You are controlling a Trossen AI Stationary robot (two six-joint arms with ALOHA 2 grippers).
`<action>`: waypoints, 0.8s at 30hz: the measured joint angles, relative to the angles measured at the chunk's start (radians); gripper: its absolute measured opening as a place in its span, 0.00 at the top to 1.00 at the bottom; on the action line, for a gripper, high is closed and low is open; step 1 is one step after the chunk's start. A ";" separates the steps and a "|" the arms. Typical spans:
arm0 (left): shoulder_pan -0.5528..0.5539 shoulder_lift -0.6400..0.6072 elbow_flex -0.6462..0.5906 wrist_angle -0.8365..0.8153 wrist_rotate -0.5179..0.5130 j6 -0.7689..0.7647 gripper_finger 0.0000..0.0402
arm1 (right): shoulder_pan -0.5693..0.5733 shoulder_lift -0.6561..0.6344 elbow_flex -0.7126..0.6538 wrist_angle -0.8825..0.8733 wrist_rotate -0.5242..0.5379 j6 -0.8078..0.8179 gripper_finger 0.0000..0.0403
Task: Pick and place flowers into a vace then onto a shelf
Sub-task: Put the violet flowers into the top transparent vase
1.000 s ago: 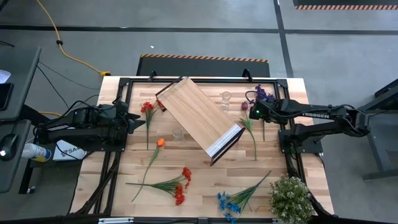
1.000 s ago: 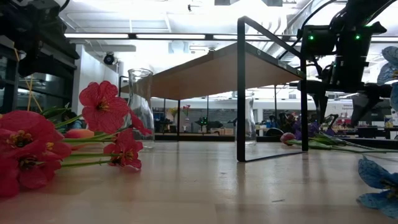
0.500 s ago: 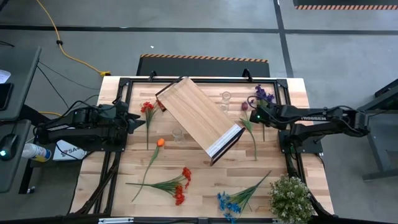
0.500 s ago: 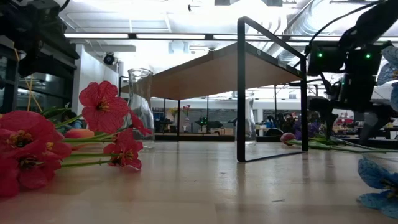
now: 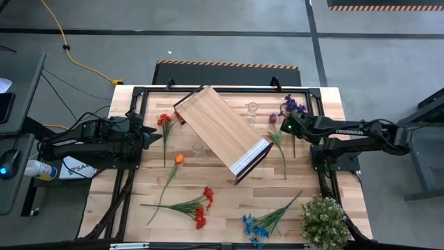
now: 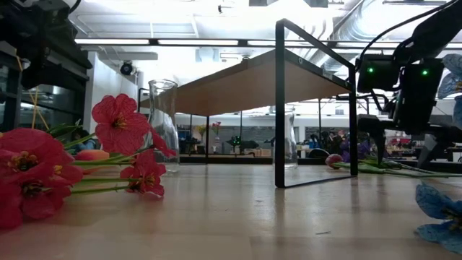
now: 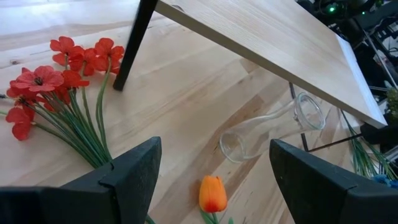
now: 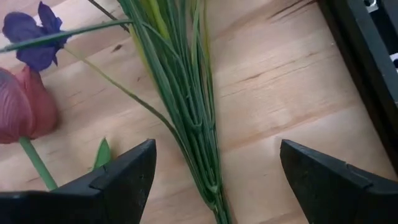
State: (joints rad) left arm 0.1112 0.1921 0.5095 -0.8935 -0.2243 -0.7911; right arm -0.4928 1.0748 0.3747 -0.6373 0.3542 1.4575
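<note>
The shelf (image 5: 223,132), a light-wood board on a dark frame, stands slantwise mid-table on its legs. My right gripper (image 5: 285,127) is open and low over the green stems (image 8: 194,118) of the purple flower (image 5: 293,105). Its fingers stand on either side of the stems without touching. A maroon bud (image 8: 22,106) lies beside them. My left gripper (image 5: 150,136) waits open near the red flowers (image 5: 164,121). An orange tulip (image 5: 179,159), a red bunch (image 5: 201,205) and blue flowers (image 5: 255,226) lie flat on the near half of the table. One glass vase (image 5: 198,148) stands left of the shelf, another (image 5: 252,107) behind it.
A bushy potted plant (image 5: 324,221) sits at the near right corner. The dark table frame (image 8: 364,56) runs close beside the right gripper. The shelf's white end edge (image 5: 250,157) faces the near right. Bare wood lies between the shelf and the near flowers.
My right gripper has come down toward the table, over the purple flower's stems, and its arm has stretched lower. Its fingers have stayed open. The left arm and all the flowers have kept still.
</note>
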 joint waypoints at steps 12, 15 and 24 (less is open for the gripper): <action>0.000 0.000 0.000 0.000 -0.023 0.000 0.17 | -0.008 0.041 0.000 0.007 -0.005 -0.002 0.18; 0.000 0.000 0.000 0.001 -0.031 0.000 0.17 | -0.008 0.088 0.005 0.026 -0.006 -0.004 0.18; 0.000 0.000 0.000 0.001 -0.034 0.000 0.17 | -0.008 0.194 0.055 0.022 0.014 -0.005 0.18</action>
State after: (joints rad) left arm 0.1112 0.1917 0.5095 -0.8928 -0.2580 -0.7910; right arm -0.5005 1.2692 0.4296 -0.6153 0.3685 1.4523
